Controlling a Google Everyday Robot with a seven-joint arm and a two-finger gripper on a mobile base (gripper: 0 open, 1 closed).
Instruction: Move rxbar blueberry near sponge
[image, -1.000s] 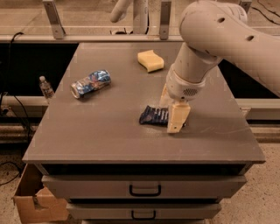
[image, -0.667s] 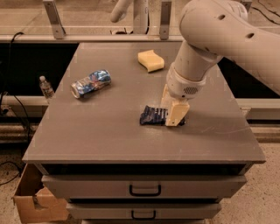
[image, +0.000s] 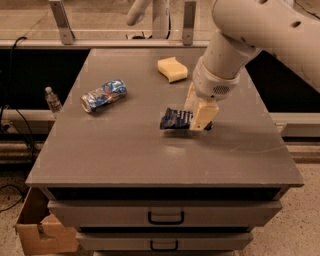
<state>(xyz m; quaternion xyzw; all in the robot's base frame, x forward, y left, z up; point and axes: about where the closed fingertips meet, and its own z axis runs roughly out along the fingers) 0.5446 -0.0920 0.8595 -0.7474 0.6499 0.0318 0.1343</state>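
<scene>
The rxbar blueberry (image: 174, 119), a flat dark navy wrapper with pale lettering, is at the middle of the grey table (image: 125, 155). My gripper (image: 196, 113) comes down from the upper right and is shut on the bar's right end, one pale finger (image: 204, 115) in front of it and one behind. The bar's right tip shows past the near finger, which hides the part just left of it. The sponge (image: 172, 69), a pale yellow foam block, lies on the table behind the bar, about a bar's length away.
A crushed blue-and-silver can (image: 103, 95) lies at the table's left. Drawers (image: 165, 217) sit under the tabletop. A small bottle (image: 51, 100) stands on a ledge to the left, and a cardboard box (image: 40, 232) is on the floor at the lower left.
My gripper and the bar have both shifted back toward the sponge, the bar staying between the fingers. The sponge and the can have not moved.
</scene>
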